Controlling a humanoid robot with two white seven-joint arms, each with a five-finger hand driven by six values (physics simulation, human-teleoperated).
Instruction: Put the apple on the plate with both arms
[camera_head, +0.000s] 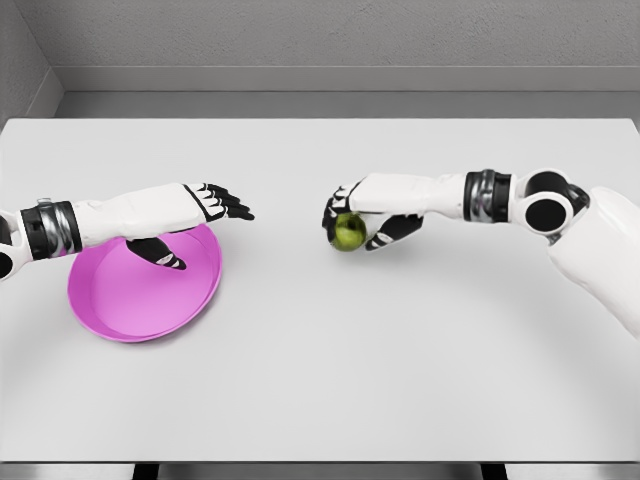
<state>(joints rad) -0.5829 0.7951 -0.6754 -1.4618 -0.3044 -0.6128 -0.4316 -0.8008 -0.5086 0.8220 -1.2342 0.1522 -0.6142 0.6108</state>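
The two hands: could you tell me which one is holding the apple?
The right hand, its fingers curled around the green apple mid-table. The left hand holds nothing, its fingers extended above the pink plate.

Two glossy white arms with black-and-silver wrist rings, each hand (210, 205) (362, 215) white-backed with black-jointed fingers.

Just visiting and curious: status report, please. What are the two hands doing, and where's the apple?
Right hand shut on green apple, mid-table. Left hand open, hovering over pink plate. Plate holds nothing yet. Path between apple and plate clear.
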